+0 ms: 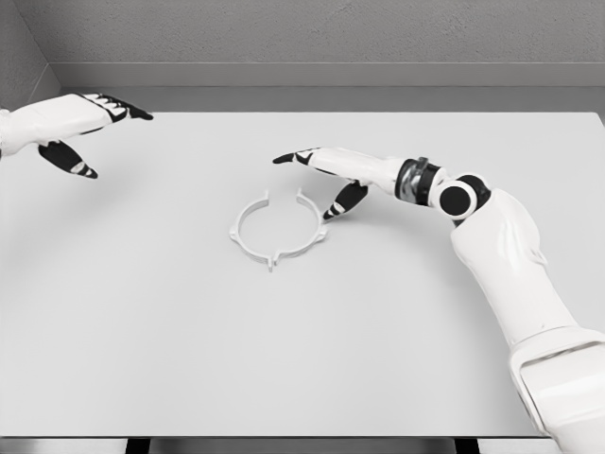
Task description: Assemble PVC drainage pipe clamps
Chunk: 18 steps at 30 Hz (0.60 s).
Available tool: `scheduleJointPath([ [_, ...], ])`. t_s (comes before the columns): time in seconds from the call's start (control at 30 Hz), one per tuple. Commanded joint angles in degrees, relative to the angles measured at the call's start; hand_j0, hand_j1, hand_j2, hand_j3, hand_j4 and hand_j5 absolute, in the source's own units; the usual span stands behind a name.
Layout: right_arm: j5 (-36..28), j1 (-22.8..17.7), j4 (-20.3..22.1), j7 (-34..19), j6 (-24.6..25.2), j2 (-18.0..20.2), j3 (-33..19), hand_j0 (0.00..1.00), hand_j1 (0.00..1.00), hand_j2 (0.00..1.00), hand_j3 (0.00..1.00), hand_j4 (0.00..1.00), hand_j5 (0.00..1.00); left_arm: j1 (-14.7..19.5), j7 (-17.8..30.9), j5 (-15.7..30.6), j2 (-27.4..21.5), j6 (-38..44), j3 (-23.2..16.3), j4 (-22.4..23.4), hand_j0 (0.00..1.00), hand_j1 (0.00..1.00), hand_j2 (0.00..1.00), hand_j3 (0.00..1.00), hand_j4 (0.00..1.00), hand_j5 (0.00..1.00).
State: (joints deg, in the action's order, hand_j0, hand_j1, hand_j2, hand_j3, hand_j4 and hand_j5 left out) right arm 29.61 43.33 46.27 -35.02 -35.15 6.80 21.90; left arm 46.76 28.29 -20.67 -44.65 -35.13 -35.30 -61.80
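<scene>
A white ring-shaped pipe clamp (276, 230) lies flat near the middle of the white table (189, 359), with small tabs on its rim and a gap at its far side. My right hand (319, 175) hovers just right of and behind the clamp, fingers stretched out and holding nothing; its thumb points down close to the clamp's right rim. My left hand (90, 128) floats over the table's far left corner, also open and empty, well away from the clamp.
Beyond the table's far edge are a strip of grey floor and a grey wall (312, 38). The right forearm (501, 255) crosses the right side of the table.
</scene>
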Motion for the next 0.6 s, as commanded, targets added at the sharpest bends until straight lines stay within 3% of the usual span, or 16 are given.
scheduleJointPath([
  [0.0,-0.43,0.0,0.14,0.02,0.15,-0.2,0.25,1.0,1.0,1.0,1.0,1.0,1.0,0.0,0.72,0.37,0.97,0.13,0.05,0.01,1.0,1.0,1.0,1.0,1.0,1.0],
  [0.57,-0.52,0.18,0.23,0.02,0.15,-1.52,0.6,1.0,1.0,1.0,1.0,1.0,1.0,-0.35,1.6,0.37,1.5,0.13,0.14,-0.08,1.0,1.0,1.0,1.0,1.0,1.0],
])
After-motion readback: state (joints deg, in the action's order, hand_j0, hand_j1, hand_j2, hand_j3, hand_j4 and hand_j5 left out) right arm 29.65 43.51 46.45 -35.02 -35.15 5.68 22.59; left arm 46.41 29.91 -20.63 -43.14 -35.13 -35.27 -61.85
